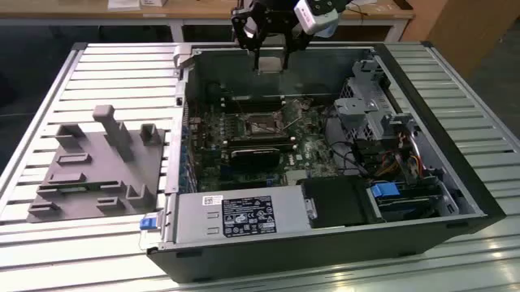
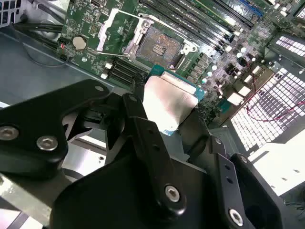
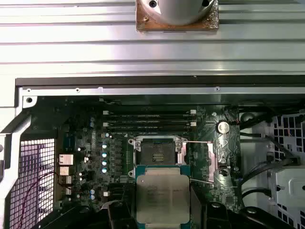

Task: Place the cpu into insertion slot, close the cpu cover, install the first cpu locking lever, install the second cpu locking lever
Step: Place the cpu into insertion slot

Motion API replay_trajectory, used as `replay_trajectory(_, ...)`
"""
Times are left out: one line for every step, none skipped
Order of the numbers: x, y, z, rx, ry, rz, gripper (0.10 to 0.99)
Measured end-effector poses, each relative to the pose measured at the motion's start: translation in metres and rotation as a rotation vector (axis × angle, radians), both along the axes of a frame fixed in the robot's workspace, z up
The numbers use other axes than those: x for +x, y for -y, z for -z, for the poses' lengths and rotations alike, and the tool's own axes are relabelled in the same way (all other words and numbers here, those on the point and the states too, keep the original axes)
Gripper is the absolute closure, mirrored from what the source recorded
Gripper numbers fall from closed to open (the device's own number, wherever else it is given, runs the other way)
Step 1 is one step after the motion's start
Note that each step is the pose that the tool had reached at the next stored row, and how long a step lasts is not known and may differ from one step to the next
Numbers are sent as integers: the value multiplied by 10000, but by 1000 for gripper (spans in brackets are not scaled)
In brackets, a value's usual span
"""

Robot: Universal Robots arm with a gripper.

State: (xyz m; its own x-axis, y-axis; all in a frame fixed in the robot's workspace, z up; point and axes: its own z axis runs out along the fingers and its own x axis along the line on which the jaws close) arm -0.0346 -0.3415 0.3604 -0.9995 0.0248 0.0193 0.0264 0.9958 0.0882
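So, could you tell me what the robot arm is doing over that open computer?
The arm's gripper holds the cpu by its edges above the open computer case. On the motherboard, the insertion slot lies empty, with the cpu cover swung open beside it. The chip is not yet seated; it hangs clear of the board.

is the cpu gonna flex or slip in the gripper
Probably stiff: the cpu looks like a flat, metal-topped plate. Its smooth top may be slippery, and the gripper seems to hold it only by its edges. Likely light, being thin.
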Motion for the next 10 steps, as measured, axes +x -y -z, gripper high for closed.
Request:
replay_trajectory(0, 0, 0, -1, 0, 0, 545)
replay_trajectory(0, 0, 0, -2, 0, 0, 545)
replay_trajectory(0, 0, 0, -3, 0, 0, 545)
replay_trajectory(0, 0, 0, -3, 0, 0, 545)
replay_trajectory(0, 0, 0, -4, 0, 0, 545)
replay_trajectory(0, 0, 0, -4, 0, 0, 545)
replay_trajectory(0, 0, 0, -4, 0, 1, 545)
replay_trajectory(0, 0, 0, -4, 0, 0, 545)
replay_trajectory(0, 0, 0, -5, 0, 0, 545)
replay_trajectory(0, 0, 0, -5, 0, 1, 545)
